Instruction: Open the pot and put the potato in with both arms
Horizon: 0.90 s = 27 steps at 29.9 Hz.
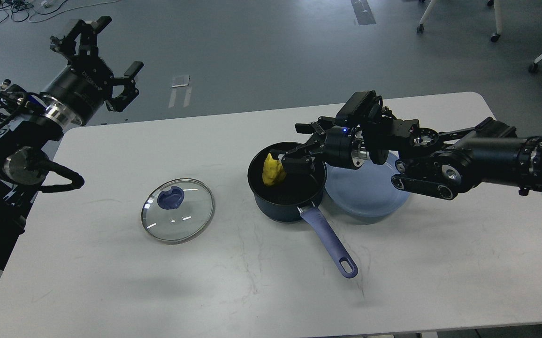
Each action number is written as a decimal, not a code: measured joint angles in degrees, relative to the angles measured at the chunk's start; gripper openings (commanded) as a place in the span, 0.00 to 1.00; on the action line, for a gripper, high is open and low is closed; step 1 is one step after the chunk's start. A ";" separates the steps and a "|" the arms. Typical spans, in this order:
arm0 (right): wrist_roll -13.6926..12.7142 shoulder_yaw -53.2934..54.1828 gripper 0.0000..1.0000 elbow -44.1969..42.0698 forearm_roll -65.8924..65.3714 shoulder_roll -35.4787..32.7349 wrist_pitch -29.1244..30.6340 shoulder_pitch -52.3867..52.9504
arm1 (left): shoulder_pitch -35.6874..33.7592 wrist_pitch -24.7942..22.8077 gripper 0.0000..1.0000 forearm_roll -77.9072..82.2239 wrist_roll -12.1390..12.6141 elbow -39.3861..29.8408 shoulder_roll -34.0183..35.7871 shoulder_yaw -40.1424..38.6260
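Head view has my right gripper [284, 162] reaching in from the right over the open pot [286, 182], fingers opening to let go of the yellow potato [273, 171], which sits down inside the pot against the black interior. My left gripper [109, 56] is up off the far left corner of the white table [111, 281], well apart from everything, fingers spread wide and holding nothing. Glass lid [178, 210] lies flat on the table left of the pot, the lavender handle [329, 241] points toward me, and a grey-blue plate [369, 195] sits just beside the pot's right.
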 measured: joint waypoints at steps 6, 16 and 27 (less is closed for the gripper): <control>-0.31 8.32 1.00 0.38 13.36 -2.70 2.82 0.90 | -0.10 0.07 0.98 0.00 0.04 0.00 -0.49 0.07; -2.35 30.69 1.00 -2.82 48.10 -4.97 21.58 -1.72 | -0.16 0.78 0.98 -0.67 0.69 0.78 -4.47 -0.12; -13.41 44.84 1.00 -8.72 66.38 -3.87 29.30 -6.92 | 0.24 1.44 0.98 -1.56 0.85 0.81 -8.15 -0.69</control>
